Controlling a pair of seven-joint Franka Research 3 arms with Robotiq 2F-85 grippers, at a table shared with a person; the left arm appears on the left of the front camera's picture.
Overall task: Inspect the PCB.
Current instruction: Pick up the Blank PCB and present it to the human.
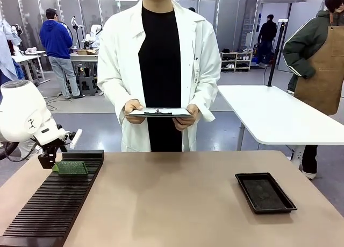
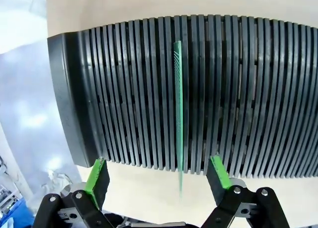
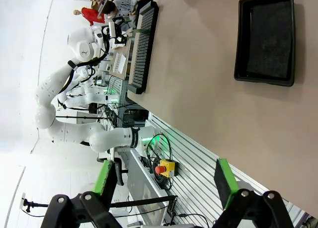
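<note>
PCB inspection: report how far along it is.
Done: nothing visible yet; the PCB stands on edge in the slotted rack. In hand: the left gripper hangs open over it, fingers either side, not gripping. Left: gripping it, lifting it and the inspection itself; the person holds a clipboard.

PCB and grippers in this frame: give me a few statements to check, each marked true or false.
1. The PCB lies flat. False: it stands on edge in a slot of the black rack.
2. The left gripper is open above the PCB. True.
3. The person holds a clipboard. True.
4. The right gripper is shut on a board. False: it is open and holds nothing.
</note>
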